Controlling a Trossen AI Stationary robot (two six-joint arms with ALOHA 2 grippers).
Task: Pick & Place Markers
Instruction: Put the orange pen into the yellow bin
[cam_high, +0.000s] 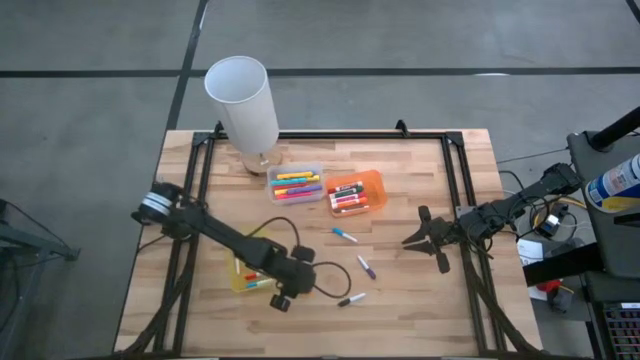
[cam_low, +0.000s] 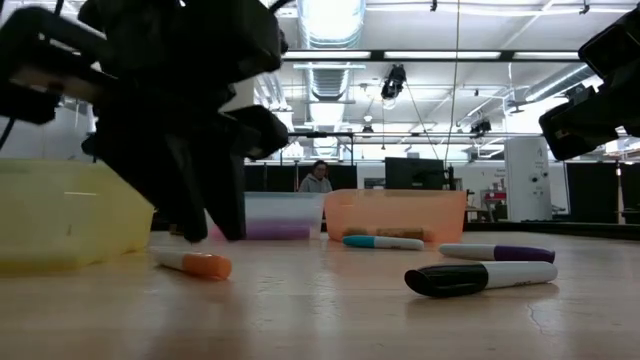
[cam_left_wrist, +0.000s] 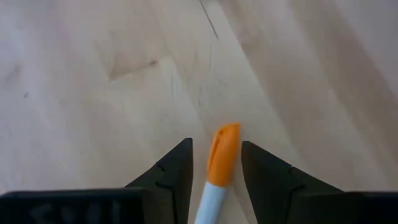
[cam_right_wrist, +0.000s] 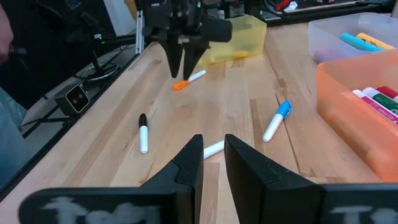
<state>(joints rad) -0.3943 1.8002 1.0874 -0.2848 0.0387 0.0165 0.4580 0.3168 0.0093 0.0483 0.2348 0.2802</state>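
An orange-capped marker (cam_left_wrist: 219, 163) lies flat on the wooden table beside the yellow tray (cam_high: 248, 278). My left gripper (cam_left_wrist: 216, 143) is open and comes down over its capped end, one finger on either side, with a gap showing to each; the right wrist view shows this gripper (cam_right_wrist: 183, 72) just over the marker (cam_right_wrist: 188, 79). A blue-capped marker (cam_high: 344, 235), a purple one (cam_high: 366, 266) and a black one (cam_high: 351, 298) lie loose mid-table. My right gripper (cam_high: 410, 241) waits at the right, narrowly open with nothing between its fingers (cam_right_wrist: 213, 142).
A clear tray (cam_high: 293, 183) and an orange tray (cam_high: 355, 192) at the middle far side hold several markers, and the yellow tray holds a few. A tall white cylinder (cam_high: 243, 100) stands at the far edge. A black frame (cam_high: 455, 190) borders the table.
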